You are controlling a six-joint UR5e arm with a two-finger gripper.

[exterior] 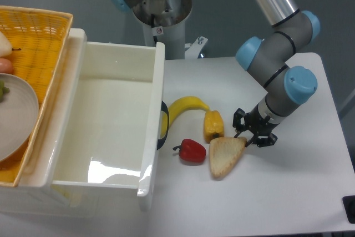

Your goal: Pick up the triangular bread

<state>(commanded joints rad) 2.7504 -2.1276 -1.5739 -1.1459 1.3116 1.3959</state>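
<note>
White counter [288, 192] under everything, seen from above. At left on it, a big white plastic tub [111, 120], open and glossy inside, with a black handle on its right wall. Further left, touching the tub, a yellow woven basket [39, 37] holding a grey plate [14, 117], only partly in view. At the top, a grey arm base [158, 4] with a blue cap. At right, a grey arm [277, 59] with blue joint caps, bent down toward the middle of the counter.

Just right of the tub, a small cluster of food. Yellow banana [186, 106], curved, closest to the tub's black handle. Triangular bread [226, 155], flat on the counter, pale tan face with darker crust, one corner pointing up and right, lying below the yellow pepper and just right of the red pepper. Yellow pepper [213, 125], touching or nearly touching the bread's top edge and the banana's right end. Red pepper [192, 151], stem to the left, just beside the bread's left edge.

Black pincer [254, 135], low over the counter at the bread's upper right corner, fingers spread apart, holding nothing. Whether touching that corner, cannot tell.
</note>
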